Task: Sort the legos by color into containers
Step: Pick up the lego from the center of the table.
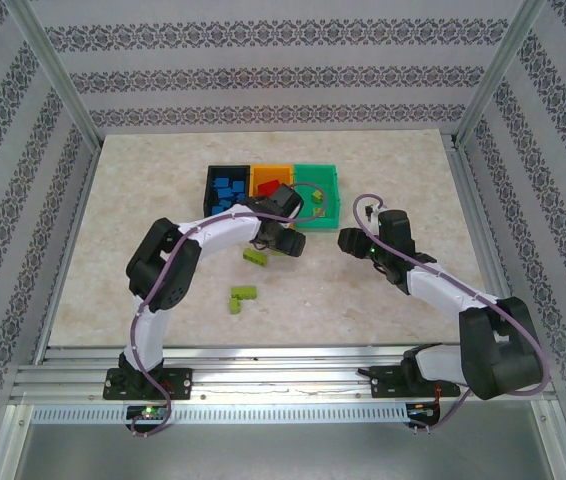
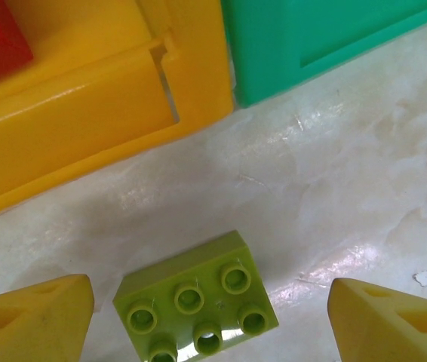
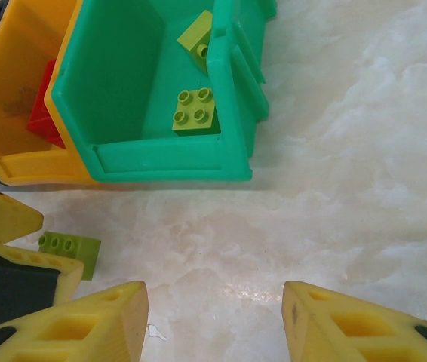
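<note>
Overhead: black bin with blue bricks, orange bin, green bin in row at 12 o'clock; left arm covers orange bin front; loose yellow-green bricks at 6 o'clock of bins. Left wrist view: left gripper spread, yellow-green brick between fingers, untouched, orange bin wall at 11 o'clock. Right wrist view: right gripper spread, empty; two yellow-green pieces inside green bin at 12 o'clock. Marble-pattern table; patterned wallpaper around.

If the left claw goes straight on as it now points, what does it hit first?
Most likely the yellow-green lego on the table, lying between the open left claw fingers; depth is hard to judge.
</note>
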